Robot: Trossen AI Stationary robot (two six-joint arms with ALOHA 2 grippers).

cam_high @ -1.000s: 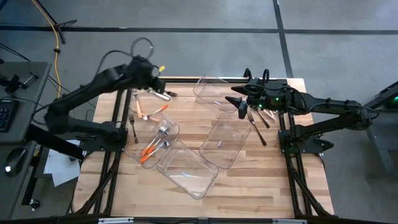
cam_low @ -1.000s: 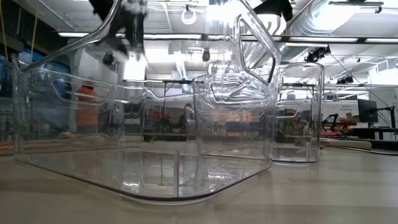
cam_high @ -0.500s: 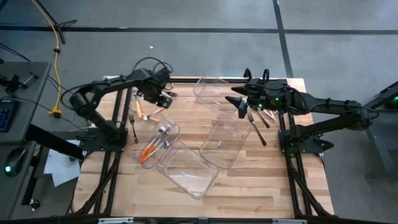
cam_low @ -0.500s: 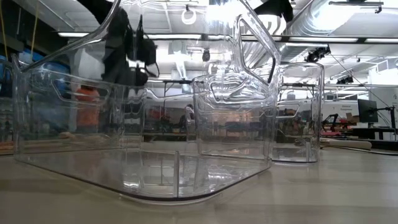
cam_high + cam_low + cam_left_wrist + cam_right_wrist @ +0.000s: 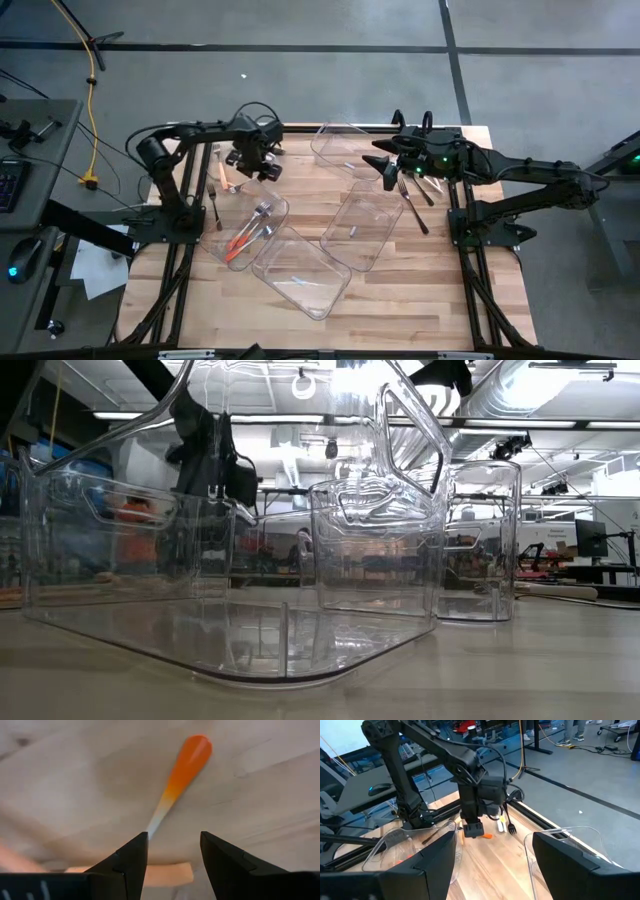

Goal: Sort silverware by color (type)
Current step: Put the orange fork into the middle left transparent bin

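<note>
1. The wooden table carries four clear bins; taking the bin with orange pieces in it as the landmark, the other three lie on its right-arm side, one touching it toward the table's front.
2. The left arm reaches in over the table's back part, its left gripper just behind the landmark bin. The claw is released, fingers apart and holding nothing, poised low over an orange-handled piece lying flat on bare wood.
3. The right gripper waits well to the right-arm side of the landmark bin, fingers spread wide and empty, above black cutlery on the table.
4. More silverware lies loose beside the landmark bin on the left arm's side: a dark fork and pale-handled pieces.
5. I judge the orange-handled piece to be light, stiff and thin. Its glossy handle looks slippery and lies flush on the wood, so the fingers must straddle it across its width and press down to the board. The broad rounded handle end offers more to grip than the narrow metal neck; a loose pinch could make it pivot or slip out.
</note>
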